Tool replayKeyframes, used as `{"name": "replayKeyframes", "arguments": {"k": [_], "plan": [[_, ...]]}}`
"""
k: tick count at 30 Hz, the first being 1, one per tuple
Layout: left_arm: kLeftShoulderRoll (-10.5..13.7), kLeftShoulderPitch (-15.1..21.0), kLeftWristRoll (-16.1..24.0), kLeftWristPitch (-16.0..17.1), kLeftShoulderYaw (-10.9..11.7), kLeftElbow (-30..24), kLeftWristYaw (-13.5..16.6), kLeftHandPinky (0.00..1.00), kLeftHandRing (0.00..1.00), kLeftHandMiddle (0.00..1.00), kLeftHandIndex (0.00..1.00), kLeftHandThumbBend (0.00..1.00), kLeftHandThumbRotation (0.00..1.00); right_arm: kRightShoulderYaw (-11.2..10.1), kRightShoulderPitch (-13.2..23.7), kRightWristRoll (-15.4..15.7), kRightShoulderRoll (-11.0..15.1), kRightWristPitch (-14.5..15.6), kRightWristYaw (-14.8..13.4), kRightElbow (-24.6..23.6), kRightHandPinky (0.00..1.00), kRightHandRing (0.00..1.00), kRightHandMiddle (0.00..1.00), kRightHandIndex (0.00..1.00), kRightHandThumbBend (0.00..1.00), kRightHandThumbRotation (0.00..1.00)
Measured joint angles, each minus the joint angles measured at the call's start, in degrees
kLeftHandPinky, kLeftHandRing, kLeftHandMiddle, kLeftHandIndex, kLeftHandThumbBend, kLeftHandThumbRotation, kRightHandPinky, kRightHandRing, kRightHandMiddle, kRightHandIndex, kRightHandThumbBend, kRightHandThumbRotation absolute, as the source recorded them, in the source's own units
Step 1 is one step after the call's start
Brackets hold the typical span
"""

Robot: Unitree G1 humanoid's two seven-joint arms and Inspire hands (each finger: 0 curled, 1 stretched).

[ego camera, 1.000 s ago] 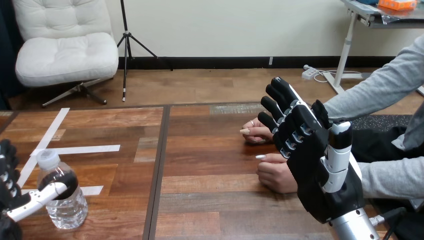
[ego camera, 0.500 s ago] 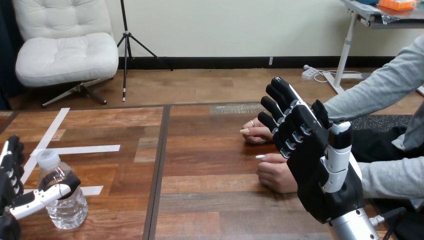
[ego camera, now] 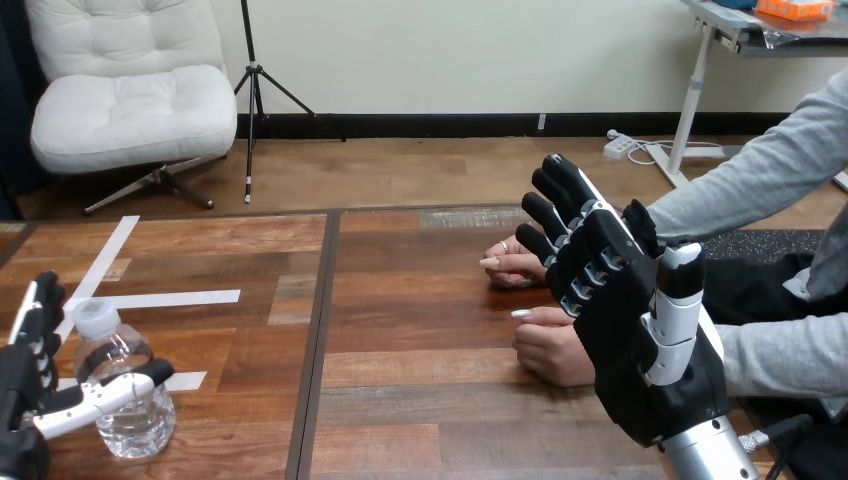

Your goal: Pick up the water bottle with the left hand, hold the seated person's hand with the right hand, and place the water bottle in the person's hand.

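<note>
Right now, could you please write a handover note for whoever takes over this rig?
Left robot hand: open, thumb across the upright water bottle, fingers beside it, not gripping.
Right robot hand: open, raised before the person's hands resting on the table; holds neither.
Done: nothing yet.
Left: grip and lift bottle, hold the person's hand, place bottle in it.

Clear bottle [ego camera: 136, 428], wht cap [ego camera: 97, 317].
</note>
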State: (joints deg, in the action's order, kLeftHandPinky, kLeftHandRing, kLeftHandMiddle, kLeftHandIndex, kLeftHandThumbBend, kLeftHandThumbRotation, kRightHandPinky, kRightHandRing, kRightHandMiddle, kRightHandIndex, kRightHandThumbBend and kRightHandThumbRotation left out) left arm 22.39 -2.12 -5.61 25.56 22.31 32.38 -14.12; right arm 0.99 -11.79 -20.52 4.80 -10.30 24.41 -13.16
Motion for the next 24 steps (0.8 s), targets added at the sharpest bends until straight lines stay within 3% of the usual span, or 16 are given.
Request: {"name": "replayKeyframes", "arguments": {"k": [14,24], "plan": [[0.0,0.2,2.0,-3.3,-1.3,0.0,1.6,1.00,1.00,1.00,1.00,0.99,0.00,0.0,0.0,-0.6,0.0,0.0,0.5,0.0,1.00,1.00,0.99,0.96,0.94,1.00],[0.8,2.1,3.8,-3.5,-1.7,3.0,2.4,1.00,1.00,1.00,1.00,0.99,0.00,0.0,0.0,-1.0,0.0,0.0,0.5,0.0,1.00,1.00,0.99,0.96,0.95,1.00]]}}
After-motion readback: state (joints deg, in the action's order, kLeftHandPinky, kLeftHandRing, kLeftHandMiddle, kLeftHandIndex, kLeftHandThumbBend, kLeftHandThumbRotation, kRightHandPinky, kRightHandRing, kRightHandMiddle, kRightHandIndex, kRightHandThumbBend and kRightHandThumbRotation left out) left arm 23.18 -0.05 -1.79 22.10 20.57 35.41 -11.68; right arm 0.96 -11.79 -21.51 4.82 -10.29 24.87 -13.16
